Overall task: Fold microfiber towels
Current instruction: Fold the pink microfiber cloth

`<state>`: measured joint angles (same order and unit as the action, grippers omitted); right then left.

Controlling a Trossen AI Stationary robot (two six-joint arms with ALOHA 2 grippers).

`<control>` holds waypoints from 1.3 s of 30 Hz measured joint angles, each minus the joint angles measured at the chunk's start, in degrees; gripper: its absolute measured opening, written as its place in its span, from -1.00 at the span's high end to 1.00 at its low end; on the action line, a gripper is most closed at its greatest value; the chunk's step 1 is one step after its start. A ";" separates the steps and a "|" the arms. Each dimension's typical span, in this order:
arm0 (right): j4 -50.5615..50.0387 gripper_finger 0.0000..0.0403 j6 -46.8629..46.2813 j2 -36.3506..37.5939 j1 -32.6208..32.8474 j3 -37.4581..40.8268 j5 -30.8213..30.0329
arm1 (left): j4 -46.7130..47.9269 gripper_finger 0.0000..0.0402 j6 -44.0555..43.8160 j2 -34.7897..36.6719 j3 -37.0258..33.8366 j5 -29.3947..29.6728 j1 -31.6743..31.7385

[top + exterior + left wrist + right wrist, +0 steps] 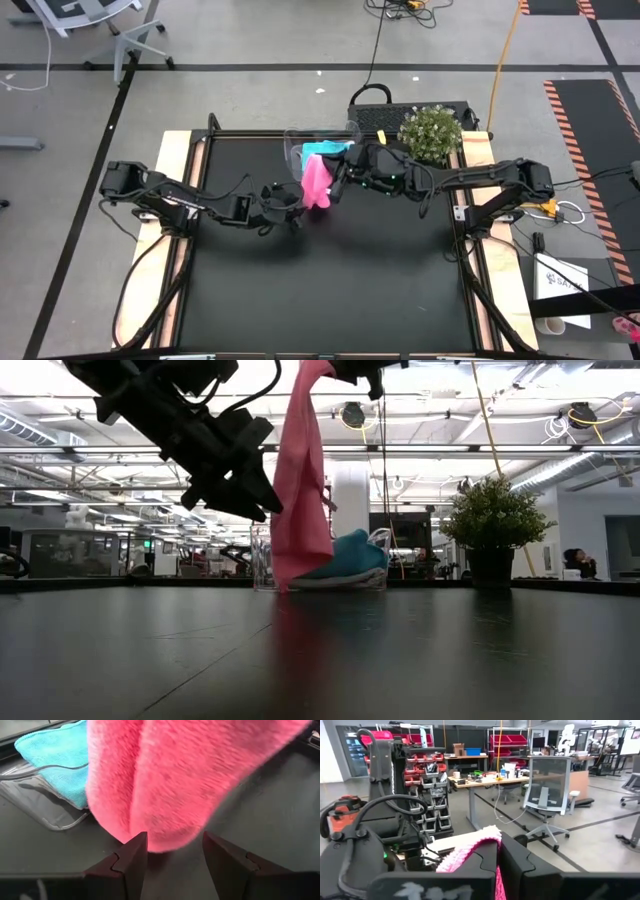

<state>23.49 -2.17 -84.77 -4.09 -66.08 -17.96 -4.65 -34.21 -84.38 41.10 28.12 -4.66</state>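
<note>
The bright pink towel (pixel 317 185) hangs in a long drape from my right gripper (pixel 498 851), which is shut on it high over the table's far middle. My left gripper (pixel 175 855) is open just left of the towel, one finger on each side of its rounded lower end (pixel 165 832). In the low view the towel (pixel 300 490) hangs straight down beside my left gripper (pixel 250 495). A teal towel (pixel 330 148) lies in the clear tub (pixel 295 150) behind it. The grey-white towel lies under the teal one. My right gripper pinches the pink towel's upper edge (pixel 470 847) between its two shut fingers, which point level toward the table's left. The towel hangs slack below them; whether its lower end (pixel 285 582) touches the table I cannot tell. My left gripper's fingertip (pixel 141 840) stands right at the towel's lower end; I cannot tell whether it touches.
The clear tub (pixel 265 565) with the teal towel (pixel 345 560) stands at the far middle of the black table (pixel 330 290). A potted plant (pixel 431 135) sits at the far right. The near half of the table has free room.
</note>
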 joint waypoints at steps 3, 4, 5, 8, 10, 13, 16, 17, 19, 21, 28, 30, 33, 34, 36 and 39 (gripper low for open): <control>0.07 1.00 1.21 0.00 -0.72 0.00 -0.01 | -0.10 0.05 -0.49 0.00 0.00 0.00 0.01; 0.04 1.00 1.45 0.00 -0.95 0.00 -0.01 | -0.10 0.05 -0.51 0.00 0.00 0.00 0.01; 0.02 1.00 1.67 0.00 -1.20 0.00 0.00 | -0.10 0.05 -0.53 0.00 0.00 0.02 0.01; 0.07 1.00 1.79 0.00 -1.97 0.00 0.01 | -0.10 0.05 -0.57 0.00 0.00 0.39 0.04; 0.70 1.00 1.75 -0.39 -2.27 0.00 0.01 | -0.15 0.05 -0.59 0.00 0.00 0.92 0.21; 2.45 1.00 1.46 -1.42 -2.28 0.00 0.03 | -3.52 0.05 -0.62 -0.97 0.00 3.00 0.25; 3.22 1.00 1.40 -2.46 -2.26 0.00 0.20 | -10.24 0.05 0.92 -3.72 0.02 3.44 0.24; 3.10 1.00 1.39 -2.74 -2.26 0.00 0.21 | -13.64 0.05 1.32 -5.20 0.07 3.23 0.23; 3.46 1.00 1.39 -3.04 -2.26 0.00 0.27 | -16.80 0.05 2.03 -8.14 0.12 2.39 0.22; 3.78 1.00 1.39 -2.98 -2.28 0.00 0.89 | -17.78 0.05 2.81 -10.51 -0.02 1.96 0.06; 5.35 1.00 0.47 -2.93 -2.15 0.00 5.41 | -15.67 0.05 3.12 -12.55 0.00 5.85 0.75; 4.84 1.00 -0.62 -2.93 -2.18 0.00 6.32 | -16.89 0.05 4.16 -12.28 0.02 7.35 1.21; 4.59 1.00 -1.22 -2.93 -2.18 0.00 6.73 | -17.21 0.05 5.60 -12.31 0.07 8.93 1.96; 4.59 1.00 -1.23 -2.93 -2.20 0.00 7.43 | -17.22 0.05 5.55 -12.31 0.07 9.27 2.27; 4.55 1.00 -1.25 -2.93 -2.20 0.00 7.74 | -17.35 0.05 5.07 -12.31 0.07 9.51 2.87; 4.45 1.00 -1.23 -2.93 -2.18 0.00 7.79 | -16.95 0.05 4.06 -12.31 0.04 9.53 3.38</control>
<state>27.93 -3.40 -87.70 -6.26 -66.08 -10.17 -21.61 -30.15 -96.68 41.15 37.65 -1.28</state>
